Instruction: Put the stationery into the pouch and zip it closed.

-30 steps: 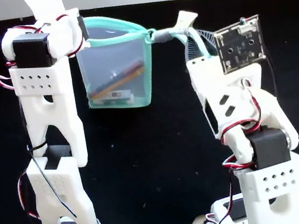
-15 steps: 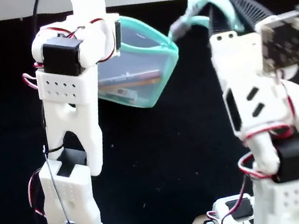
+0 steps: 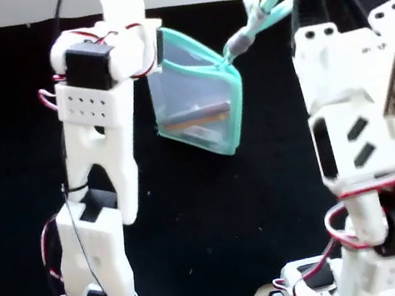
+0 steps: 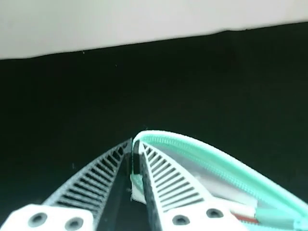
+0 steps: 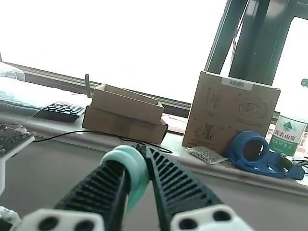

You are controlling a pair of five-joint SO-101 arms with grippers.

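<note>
The pouch (image 3: pixel 203 110) hangs above the counter (image 3: pixel 195 230), its top edge slanting from 10 to 4 o'clock, with the stationery (image 3: pixel 194 122) inside lying roughly 9-to-3. The left fingers (image 4: pixel 163 178) pinch its upper corner, and the right fingers (image 5: pixel 178 183) clamp its strap (image 5: pixel 127 173) up toward 1 o'clock.

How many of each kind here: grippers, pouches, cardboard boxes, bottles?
Grippers: 2, left gripper and right gripper
Pouch: 1
Cardboard boxes: 3
Bottle: 1
Total: 7
</note>
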